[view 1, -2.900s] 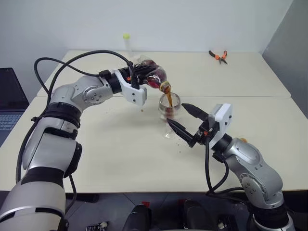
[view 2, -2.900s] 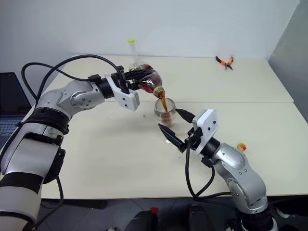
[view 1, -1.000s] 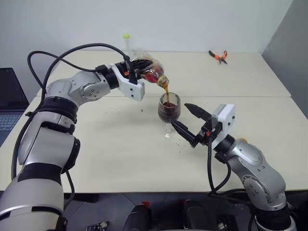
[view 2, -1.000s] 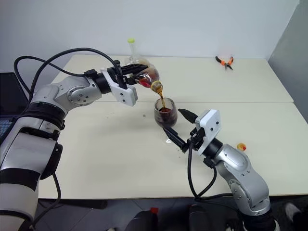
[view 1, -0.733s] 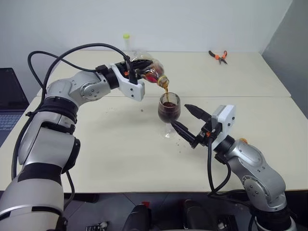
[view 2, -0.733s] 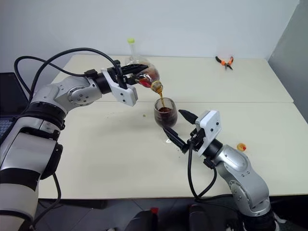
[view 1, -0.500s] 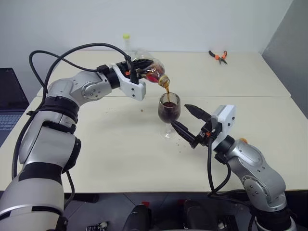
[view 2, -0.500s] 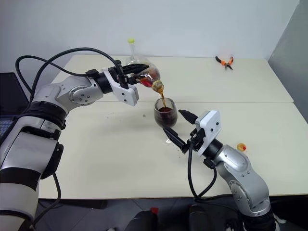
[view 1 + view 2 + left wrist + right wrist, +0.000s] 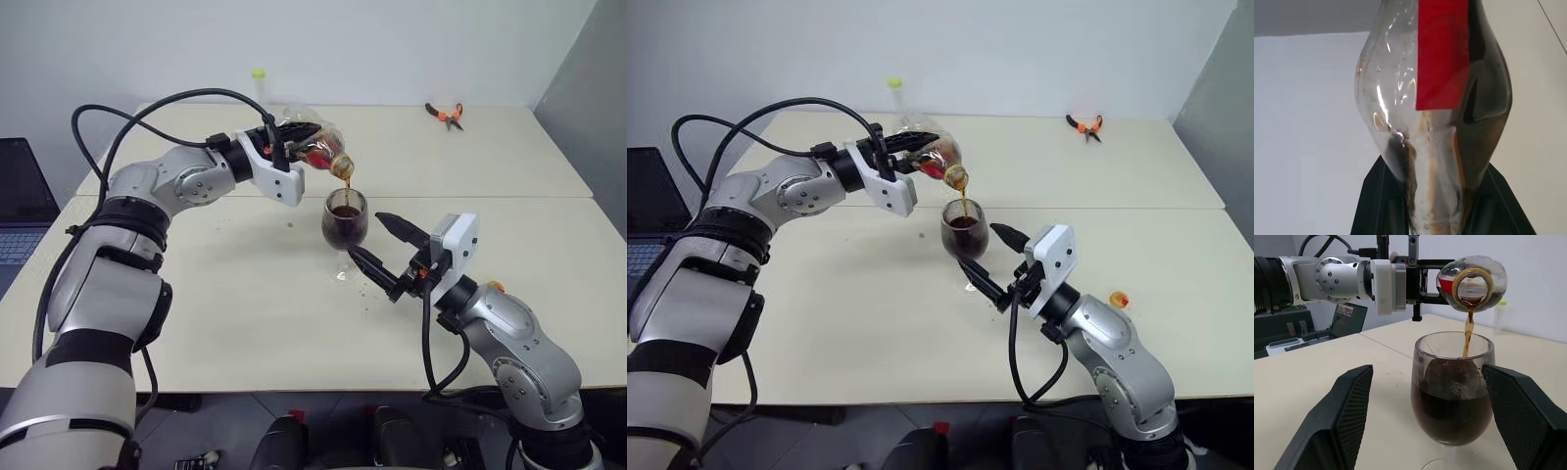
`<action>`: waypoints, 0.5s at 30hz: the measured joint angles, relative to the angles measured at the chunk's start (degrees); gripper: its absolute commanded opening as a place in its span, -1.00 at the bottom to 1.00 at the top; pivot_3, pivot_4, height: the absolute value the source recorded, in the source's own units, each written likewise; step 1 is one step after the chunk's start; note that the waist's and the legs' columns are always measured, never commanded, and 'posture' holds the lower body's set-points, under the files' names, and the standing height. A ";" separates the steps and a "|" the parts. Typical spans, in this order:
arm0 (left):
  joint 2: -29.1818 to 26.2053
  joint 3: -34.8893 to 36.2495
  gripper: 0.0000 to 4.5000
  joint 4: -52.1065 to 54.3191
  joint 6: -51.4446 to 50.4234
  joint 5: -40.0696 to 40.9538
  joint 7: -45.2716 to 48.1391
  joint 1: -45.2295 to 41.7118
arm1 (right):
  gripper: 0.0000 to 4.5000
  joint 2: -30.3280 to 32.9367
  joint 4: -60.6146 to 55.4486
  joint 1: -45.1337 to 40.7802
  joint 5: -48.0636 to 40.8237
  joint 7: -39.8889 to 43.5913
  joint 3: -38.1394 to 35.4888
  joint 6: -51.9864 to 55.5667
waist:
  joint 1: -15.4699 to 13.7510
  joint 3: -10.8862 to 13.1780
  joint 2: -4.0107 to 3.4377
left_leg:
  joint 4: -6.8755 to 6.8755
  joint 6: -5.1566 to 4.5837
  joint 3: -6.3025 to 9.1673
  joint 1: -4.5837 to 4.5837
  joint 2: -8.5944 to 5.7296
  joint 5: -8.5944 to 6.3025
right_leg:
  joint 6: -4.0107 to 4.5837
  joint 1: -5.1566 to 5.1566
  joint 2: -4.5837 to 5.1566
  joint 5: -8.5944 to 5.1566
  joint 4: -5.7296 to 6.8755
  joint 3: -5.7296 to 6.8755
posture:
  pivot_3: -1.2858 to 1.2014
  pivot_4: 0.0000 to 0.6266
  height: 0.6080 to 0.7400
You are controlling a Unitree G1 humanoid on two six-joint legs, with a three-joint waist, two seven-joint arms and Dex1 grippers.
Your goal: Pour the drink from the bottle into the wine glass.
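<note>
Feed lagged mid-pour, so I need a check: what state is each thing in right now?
left gripper: shut on the bottle
bottle: tipped, uncapped, mouth above the glass
drink: streaming into the glass
wine glass: upright, over half full
right gripper: open, fingers flanking the glass
pliers: lying at the table's far edge

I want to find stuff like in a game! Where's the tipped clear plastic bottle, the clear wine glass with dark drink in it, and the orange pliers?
Clear plastic bottle [image 9: 306, 143]: left eye view, its rounded body.
Clear stemmed wine glass [image 9: 1453, 407]: right wrist view, its filled bowl.
Orange-handled pliers [image 9: 1085, 124]: right eye view, the handles.
</note>
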State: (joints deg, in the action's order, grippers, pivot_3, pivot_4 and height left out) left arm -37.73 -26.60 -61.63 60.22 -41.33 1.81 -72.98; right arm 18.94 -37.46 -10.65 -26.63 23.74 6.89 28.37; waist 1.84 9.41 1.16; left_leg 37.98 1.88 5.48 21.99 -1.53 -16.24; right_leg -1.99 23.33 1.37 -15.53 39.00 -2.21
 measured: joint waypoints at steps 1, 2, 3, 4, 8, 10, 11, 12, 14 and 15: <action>0.13 0.02 -0.67 0.01 0.09 0.47 0.26 0.16 | 0.69 0.00 0.00 0.00 0.00 0.01 0.00 0.00 | 0.00 0.00 0.00 | 0.00 0.00 0.00 0.00 0.00 0.00 | 0.00 0.00 0.00 0.00 0.00 0.00 | 0.03 -0.52 1.00; 0.34 0.10 -0.67 0.02 0.11 1.13 0.76 0.41 | 0.69 0.00 0.00 0.00 0.00 0.05 0.00 0.00 | 0.00 0.00 0.00 | 0.00 0.00 0.00 -0.01 0.00 0.00 | 0.00 0.00 0.00 0.00 0.00 0.00 | 0.03 -0.52 1.00; 0.50 0.19 -0.67 0.05 0.10 1.96 1.45 0.68 | 0.69 0.00 0.00 0.00 0.00 0.11 0.00 0.00 | 0.01 0.00 0.00 | 0.00 0.00 0.00 -0.01 0.00 0.00 | 0.00 0.00 0.00 0.00 0.00 0.00 | 0.03 -0.52 1.00; 0.62 0.34 -0.67 0.07 0.08 2.65 1.88 0.97 | 0.69 0.01 0.00 0.00 0.00 0.17 0.00 0.00 | 0.01 0.00 0.00 | 0.00 0.00 0.00 0.00 0.00 0.00 | 0.00 0.00 0.00 0.00 0.01 0.00 | 0.03 -0.52 1.00; 1.15 1.99 -0.67 0.35 -0.16 5.68 4.35 2.40 | 0.69 0.01 0.00 0.00 0.00 0.72 0.00 0.00 | 0.01 0.00 0.00 | 0.00 0.00 0.00 -0.01 0.01 0.00 | 0.00 0.00 0.00 0.00 0.01 -0.01 | 0.03 -0.52 1.00; 1.62 2.88 -0.67 0.44 -0.60 7.94 5.80 3.22 | 0.69 0.00 0.00 -0.01 0.00 1.05 0.00 0.00 | 0.01 0.00 0.00 | 0.01 0.00 0.01 0.00 0.02 0.00 | 0.00 0.00 0.00 0.00 0.01 0.01 | 0.03 -0.52 1.00; 1.99 3.74 -0.67 0.58 -1.06 9.59 7.07 3.85 | 0.69 -0.01 0.00 -0.01 0.00 1.14 0.00 0.00 | 0.01 0.00 0.00 | 0.01 0.01 0.01 -0.01 0.03 0.00 | 0.00 0.00 0.00 0.00 0.01 0.00 | 0.03 -0.52 1.00; 2.37 4.46 -0.67 0.62 -1.36 11.06 8.10 4.29 | 0.69 -0.01 0.00 -0.01 0.00 1.17 0.01 0.00 | 0.01 0.00 0.00 | 0.02 0.01 0.01 0.00 0.05 0.01 | 0.00 0.00 0.00 0.00 0.01 0.00 | 0.03 -0.52 1.00; 3.69 6.71 -0.67 1.63 -2.94 15.41 11.25 5.81 | 0.69 -0.04 0.00 -0.03 0.00 1.25 0.01 0.00 | 0.02 0.00 0.00 | 0.02 0.01 0.02 0.00 0.10 0.01 | 0.00 0.00 0.01 0.00 0.01 0.00 | 0.03 -0.52 1.00; 4.58 8.12 -0.67 2.82 -4.50 18.30 13.32 6.99 | 0.69 -0.04 0.00 -0.05 0.00 1.32 0.01 0.00 | 0.03 0.00 0.00 | 0.03 0.01 0.02 0.00 0.10 0.01 | 0.00 0.00 0.01 0.00 0.02 0.00 | 0.03 -0.52 1.00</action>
State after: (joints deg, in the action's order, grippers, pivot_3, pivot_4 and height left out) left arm -33.15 -18.48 -58.80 55.72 -23.03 15.13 -65.98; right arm 18.90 -37.46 -10.70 -26.63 25.06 6.90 28.36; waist 1.87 9.41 1.16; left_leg 38.01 1.89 5.51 21.98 -1.42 -16.23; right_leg -1.98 23.33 1.38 -15.53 39.02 -2.21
